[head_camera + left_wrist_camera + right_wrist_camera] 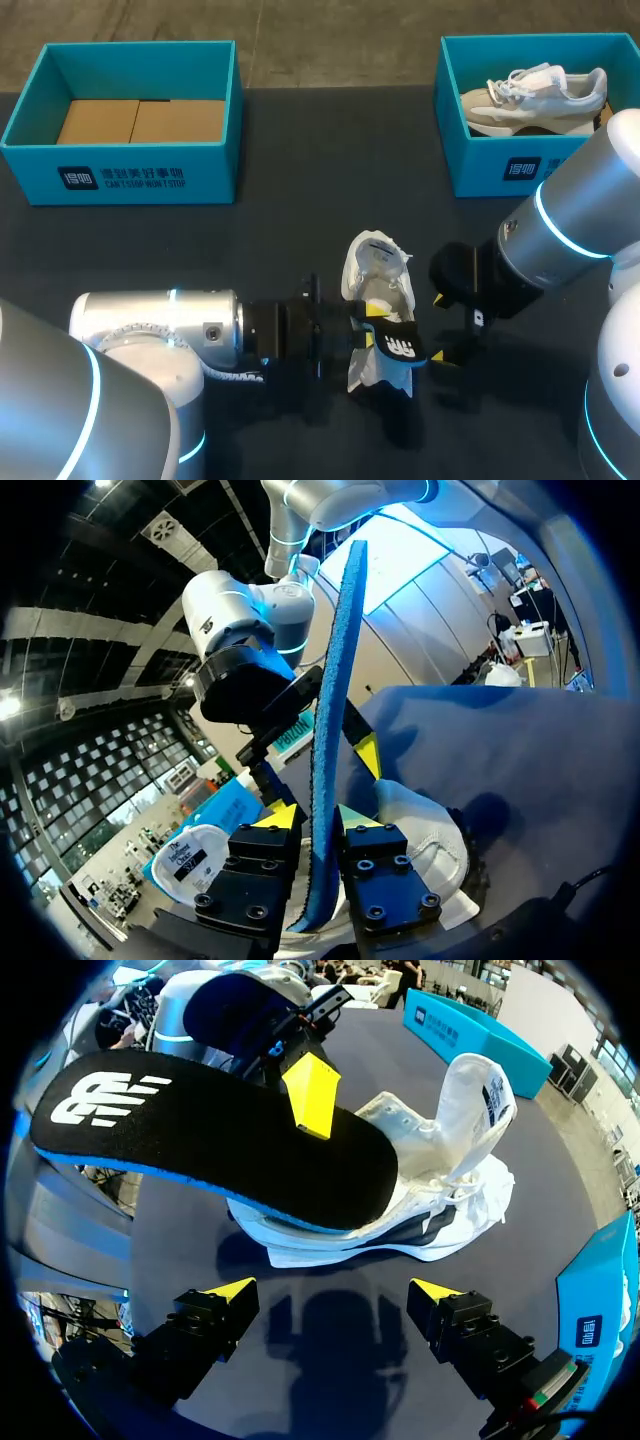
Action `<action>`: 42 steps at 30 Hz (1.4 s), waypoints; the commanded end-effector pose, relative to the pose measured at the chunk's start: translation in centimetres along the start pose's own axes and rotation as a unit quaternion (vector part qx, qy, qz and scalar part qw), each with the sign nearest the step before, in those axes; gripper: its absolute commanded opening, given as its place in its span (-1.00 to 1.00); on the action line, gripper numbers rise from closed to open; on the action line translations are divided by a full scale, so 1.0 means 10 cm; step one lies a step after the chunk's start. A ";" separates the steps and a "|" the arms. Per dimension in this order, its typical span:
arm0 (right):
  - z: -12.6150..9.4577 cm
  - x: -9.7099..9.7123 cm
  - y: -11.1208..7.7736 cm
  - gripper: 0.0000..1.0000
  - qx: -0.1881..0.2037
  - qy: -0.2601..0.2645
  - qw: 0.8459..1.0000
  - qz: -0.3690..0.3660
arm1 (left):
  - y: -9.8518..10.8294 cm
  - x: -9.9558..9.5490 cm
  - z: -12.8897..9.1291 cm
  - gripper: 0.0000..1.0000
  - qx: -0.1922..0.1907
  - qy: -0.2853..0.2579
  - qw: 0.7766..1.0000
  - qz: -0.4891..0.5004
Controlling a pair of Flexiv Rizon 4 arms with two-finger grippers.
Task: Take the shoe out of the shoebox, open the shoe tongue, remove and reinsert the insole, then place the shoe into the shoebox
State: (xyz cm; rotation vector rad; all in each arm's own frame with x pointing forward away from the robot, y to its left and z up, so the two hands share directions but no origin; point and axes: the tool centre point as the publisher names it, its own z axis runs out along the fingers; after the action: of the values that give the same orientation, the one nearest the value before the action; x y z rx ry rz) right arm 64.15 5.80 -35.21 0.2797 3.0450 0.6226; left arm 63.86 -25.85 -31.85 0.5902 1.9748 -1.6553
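A white shoe (375, 262) lies on the dark table, tongue pulled up and open (470, 1100). My left gripper (372, 325) comes in from the left and is shut on the black insole (398, 348), which has a white logo and a blue underside. In the left wrist view the insole (335, 680) stands edge-on between the yellow tips of that gripper (316, 817). One end of the insole (220, 1150) reaches the opening of the shoe (450, 1175); the logo end hangs free. My right gripper (440, 327) is open just right of the insole, holding nothing (335, 1290).
A teal shoebox (120, 180) at the back left holds only brown cardboard. A second teal box (500, 165) at the back right holds a beige and white shoe (535, 100). Dark tabletop lies between the boxes and the arms.
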 end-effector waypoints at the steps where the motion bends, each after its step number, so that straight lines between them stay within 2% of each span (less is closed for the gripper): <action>1: 0.02 0.01 0.00 1.00 0.001 -0.002 1.000 0.000 | -0.06 -0.03 0.07 -0.52 -0.024 0.011 1.000 0.000; 6: 0.02 0.01 0.00 1.00 0.001 -0.002 1.000 0.000 | -0.08 -0.02 0.09 -0.44 -0.038 0.026 0.999 0.005; 9: 0.02 0.01 0.00 1.00 0.001 -0.002 1.000 0.000 | -0.09 -0.01 0.10 -0.47 -0.043 0.030 0.999 0.009; 11: 0.02 0.01 0.00 1.00 0.001 -0.002 1.000 0.000 | -0.09 0.00 0.10 -0.67 -0.049 0.033 0.998 0.011; 12: 0.02 0.01 0.00 1.00 0.001 -0.002 1.000 0.000 | -0.09 0.00 0.09 -0.95 -0.052 0.034 0.998 0.010; 13: 0.02 0.01 0.00 1.00 0.001 -0.002 1.000 0.000 | -0.08 0.00 0.09 -1.00 -0.056 0.037 0.998 0.009; 18: 0.02 0.01 0.00 1.00 0.001 -0.002 1.000 0.000 | -0.07 0.03 0.09 -1.00 -0.060 0.041 0.997 0.009; 27: 0.02 0.01 0.00 1.00 0.001 -0.002 1.000 0.000 | -0.01 0.07 0.04 -1.00 -0.014 0.045 0.999 0.017; 33: 0.02 0.01 0.00 1.00 0.001 -0.002 1.000 0.000 | 0.02 0.07 0.04 -1.00 -0.001 0.043 0.999 0.020; 42: 0.02 0.01 0.00 1.00 0.001 -0.002 1.000 0.000 | 0.12 0.04 0.07 -1.00 -0.007 0.040 0.999 0.015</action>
State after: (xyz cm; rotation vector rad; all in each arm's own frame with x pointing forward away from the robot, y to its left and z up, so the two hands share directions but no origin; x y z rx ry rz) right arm 64.15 5.80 -35.21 0.2797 3.0450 0.6226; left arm 64.11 -25.93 -32.96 0.6867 2.0173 -1.6271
